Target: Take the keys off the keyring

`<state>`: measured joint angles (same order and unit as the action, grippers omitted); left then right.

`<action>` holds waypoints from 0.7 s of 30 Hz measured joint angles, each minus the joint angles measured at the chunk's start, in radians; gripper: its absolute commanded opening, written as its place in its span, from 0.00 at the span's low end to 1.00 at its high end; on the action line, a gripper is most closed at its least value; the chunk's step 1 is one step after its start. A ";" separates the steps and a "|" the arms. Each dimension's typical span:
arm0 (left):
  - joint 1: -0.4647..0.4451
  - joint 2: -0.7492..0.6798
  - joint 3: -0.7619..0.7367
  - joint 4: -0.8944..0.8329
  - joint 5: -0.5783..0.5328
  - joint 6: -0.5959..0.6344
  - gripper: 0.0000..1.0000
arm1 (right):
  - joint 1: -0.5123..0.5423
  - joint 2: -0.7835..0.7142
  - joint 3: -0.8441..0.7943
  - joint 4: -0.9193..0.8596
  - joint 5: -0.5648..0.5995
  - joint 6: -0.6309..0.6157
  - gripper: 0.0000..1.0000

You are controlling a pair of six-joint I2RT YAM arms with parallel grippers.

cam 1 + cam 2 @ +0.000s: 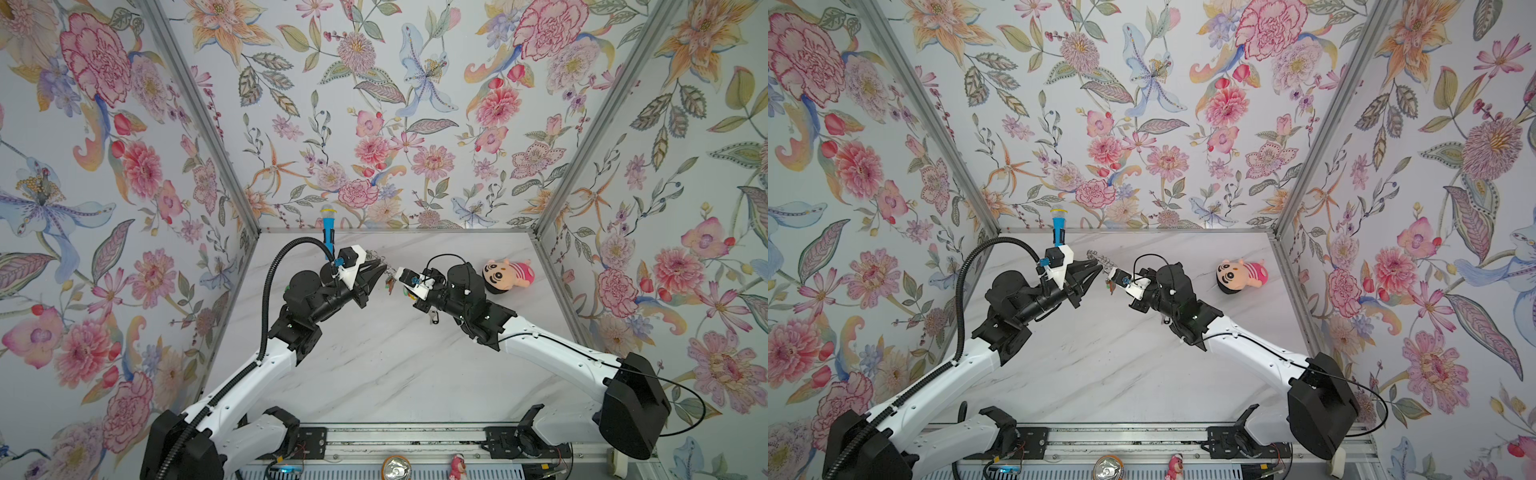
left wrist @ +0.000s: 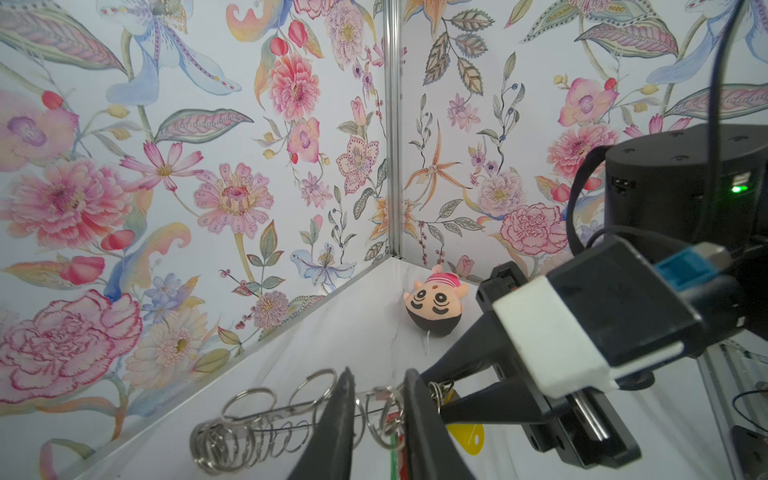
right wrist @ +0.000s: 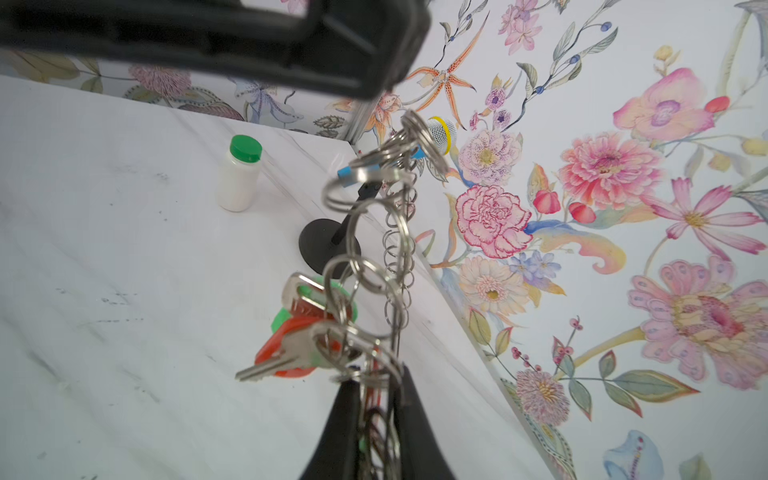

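- The keyring [image 3: 395, 249], a string of wire loops, hangs in the air between the two tools, well above the worktop [image 1: 395, 365].
- Keys dangle from its loops just beside the right tool [image 3: 378, 390]. At least one is already off.
- Right tool: closed on a bunch of keyring loops next to the keys.
- Left tool [image 2: 378, 374]: the jaws stand apart with loops running through the gap, and nothing looks clamped.
- Risk: with the left jaws slack, the keyring may slide out and swing down from the right tool, tangling loops and keys.
- Risk: the right tool pinches several thin wires at once. They could slip or shift, and a pull might drag the whole string instead of freeing one key.
- Risk: the tool tips sit almost touching in both top views, so a small reach could knock them together.
- Risk: a freed key would fall uncaught and could skid toward the bottle [image 3: 239, 178].
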<state>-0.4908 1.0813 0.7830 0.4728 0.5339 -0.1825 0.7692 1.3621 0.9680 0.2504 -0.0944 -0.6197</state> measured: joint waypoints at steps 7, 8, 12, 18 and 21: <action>0.000 -0.097 -0.042 -0.007 0.008 0.034 0.45 | 0.000 -0.008 0.058 -0.027 0.052 -0.142 0.00; 0.000 -0.114 -0.059 -0.007 0.005 0.038 0.45 | 0.000 -0.014 0.060 -0.028 0.055 -0.159 0.00; 0.000 -0.168 -0.139 -0.004 -0.015 0.048 0.44 | 0.000 -0.038 0.061 -0.031 0.054 -0.223 0.00; -0.002 -0.170 -0.219 0.055 -0.019 0.042 0.43 | 0.006 -0.050 0.087 -0.056 0.050 -0.314 0.00; -0.023 -0.158 -0.249 0.111 -0.026 0.039 0.44 | 0.017 -0.050 0.106 -0.073 0.050 -0.353 0.00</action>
<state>-0.5137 0.9237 0.5339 0.5838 0.5076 -0.1436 0.7864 1.3125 1.0744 0.1776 -0.0441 -0.9730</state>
